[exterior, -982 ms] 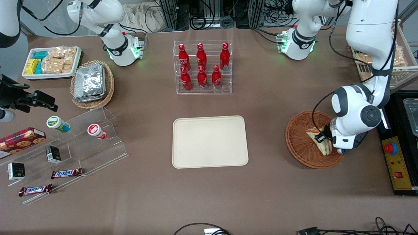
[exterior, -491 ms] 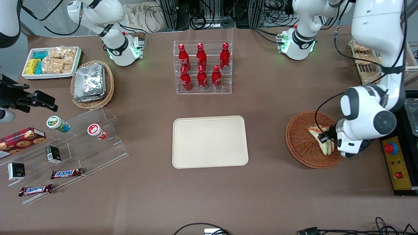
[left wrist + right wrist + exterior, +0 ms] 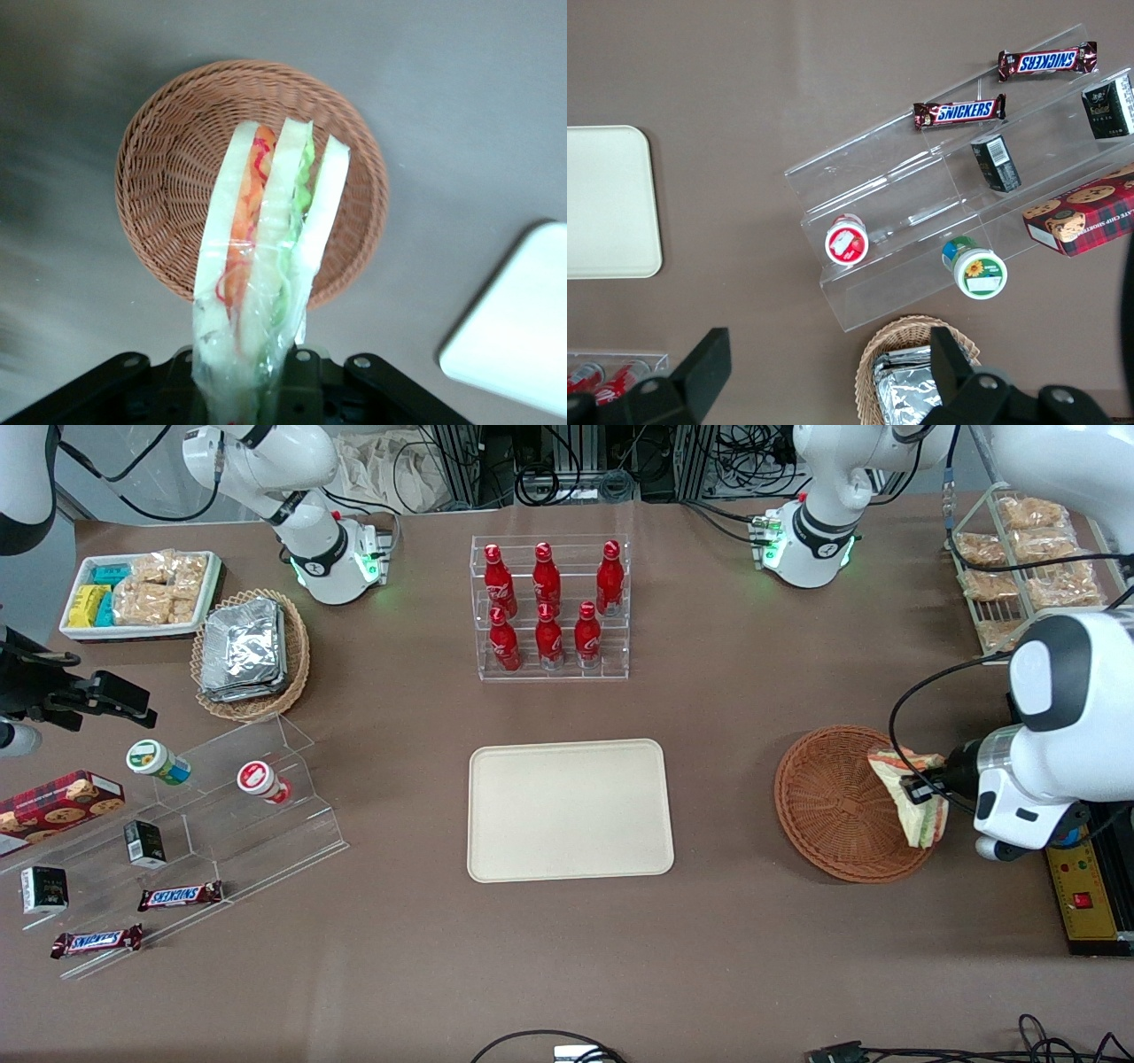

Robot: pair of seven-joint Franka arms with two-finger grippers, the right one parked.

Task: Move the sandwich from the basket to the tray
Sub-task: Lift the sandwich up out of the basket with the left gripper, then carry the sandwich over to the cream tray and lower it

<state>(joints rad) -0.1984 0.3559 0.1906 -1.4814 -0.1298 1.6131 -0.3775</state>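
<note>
Over at the working arm's end of the table, the gripper (image 3: 921, 787) is clamped on the sandwich (image 3: 912, 797) and has it hanging in the air above the basket (image 3: 828, 806), over the basket's rim on the working arm's side. From the wrist camera the sandwich (image 3: 261, 257) sticks straight out from between the fingers (image 3: 297, 390), clear wrap and all, with the pale bread slices edge-on plus an orange-red layer and a green one, and the reddish-brown woven basket (image 3: 159, 177) sits underneath it with nothing else inside that I can see. A corner of the cream tray (image 3: 523, 336) peeks in beside the basket. In the front view the tray (image 3: 569, 810) lies flat mid-table, well apart from the basket, toward the parked arm's end from it. Farther from the front camera than the tray there's a clear rack of red bottles (image 3: 549, 607), and a wire rack of snack bags (image 3: 1028, 567) stands near the working arm
</note>
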